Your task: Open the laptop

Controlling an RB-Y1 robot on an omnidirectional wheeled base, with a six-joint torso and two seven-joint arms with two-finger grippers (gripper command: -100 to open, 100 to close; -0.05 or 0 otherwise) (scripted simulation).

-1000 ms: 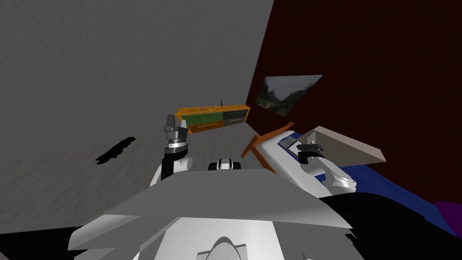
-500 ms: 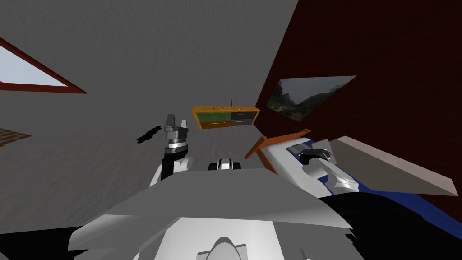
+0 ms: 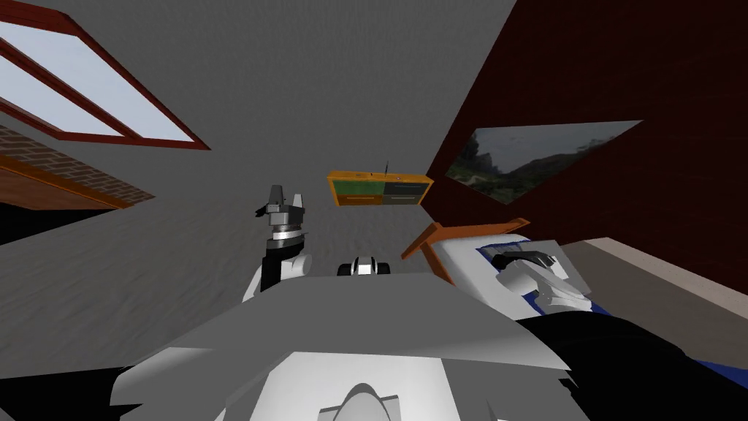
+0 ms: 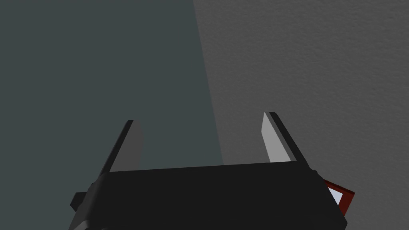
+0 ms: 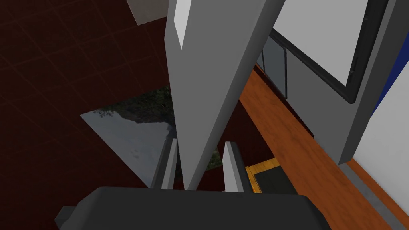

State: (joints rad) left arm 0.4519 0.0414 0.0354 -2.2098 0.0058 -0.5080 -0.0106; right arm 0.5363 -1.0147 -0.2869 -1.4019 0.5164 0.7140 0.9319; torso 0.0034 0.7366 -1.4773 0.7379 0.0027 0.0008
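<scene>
Pinches the thin grey lid edge [image 5: 207, 80] of the laptop [image 5: 311, 108] in the right gripper [image 5: 201, 141], edge running lengthwise out past the fingers. Holds the left gripper [image 4: 199, 119] wide open, empty, raised well apart. Likely calls for swinging that edge away from the base.

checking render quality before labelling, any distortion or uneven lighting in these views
Head view: the wide lens splays the walls, so the window and the landscape picture look skewed. Left wrist view: the open left pincer has one finger shaded, the other lit. Right wrist view: the laptop lid, gripped by the right pincer, looms as a huge wedge because it is so near.
</scene>
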